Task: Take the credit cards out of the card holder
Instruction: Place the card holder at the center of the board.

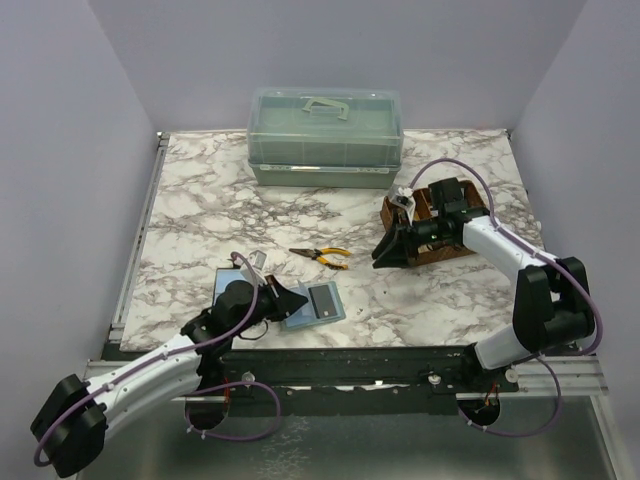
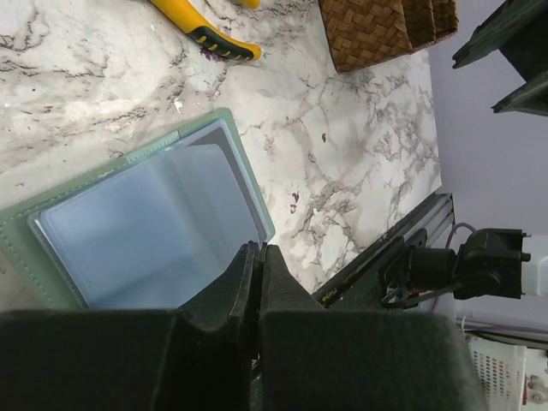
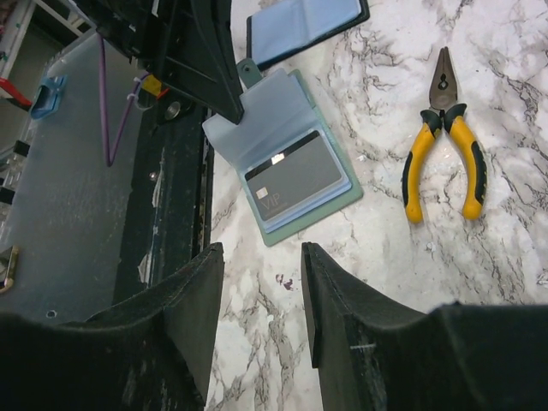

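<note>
The pale teal card holder (image 1: pixel 318 318) lies open on the marble near the front edge. A grey card (image 3: pixel 295 175) marked VIP lies in its pocket on top of bluish sleeves; it also shows in the top view (image 1: pixel 322 300). My left gripper (image 1: pixel 297 297) is shut at the holder's left edge, pinching a clear bluish sleeve (image 3: pixel 257 120) and holding it lifted. In the left wrist view the shut gripper (image 2: pixel 257 250) sits over the holder (image 2: pixel 154 231). My right gripper (image 1: pixel 388 250) is open and empty above bare marble (image 3: pixel 261 257), to the right of the holder (image 3: pixel 330 205).
Yellow-handled pliers (image 1: pixel 322 256) lie behind the holder. A dark-edged bluish panel (image 3: pixel 304 26) lies left of it. A brown woven tray (image 1: pixel 440 215) stands at the right, behind my right arm. A green lidded box (image 1: pixel 325 135) stands at the back. The metal rail (image 1: pixel 400 360) runs along the front.
</note>
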`<control>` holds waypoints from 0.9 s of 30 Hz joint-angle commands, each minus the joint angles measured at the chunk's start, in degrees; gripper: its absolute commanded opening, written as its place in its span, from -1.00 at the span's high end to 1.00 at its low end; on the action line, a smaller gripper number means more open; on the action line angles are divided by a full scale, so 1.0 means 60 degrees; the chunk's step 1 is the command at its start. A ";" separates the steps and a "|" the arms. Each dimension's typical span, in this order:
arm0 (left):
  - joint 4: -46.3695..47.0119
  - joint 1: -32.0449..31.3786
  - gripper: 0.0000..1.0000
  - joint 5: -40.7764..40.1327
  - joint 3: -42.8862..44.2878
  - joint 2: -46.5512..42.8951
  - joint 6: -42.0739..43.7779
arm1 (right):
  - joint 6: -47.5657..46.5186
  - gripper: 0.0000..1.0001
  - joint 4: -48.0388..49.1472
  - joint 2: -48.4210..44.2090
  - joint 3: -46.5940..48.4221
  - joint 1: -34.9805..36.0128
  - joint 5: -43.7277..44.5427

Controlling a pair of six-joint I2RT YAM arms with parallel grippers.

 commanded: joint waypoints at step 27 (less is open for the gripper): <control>-0.2181 0.0189 1.00 -0.1193 0.0309 0.0196 -0.1267 | 0.0331 0.05 0.0156 0.0540 0.0260 0.0661 0.0689</control>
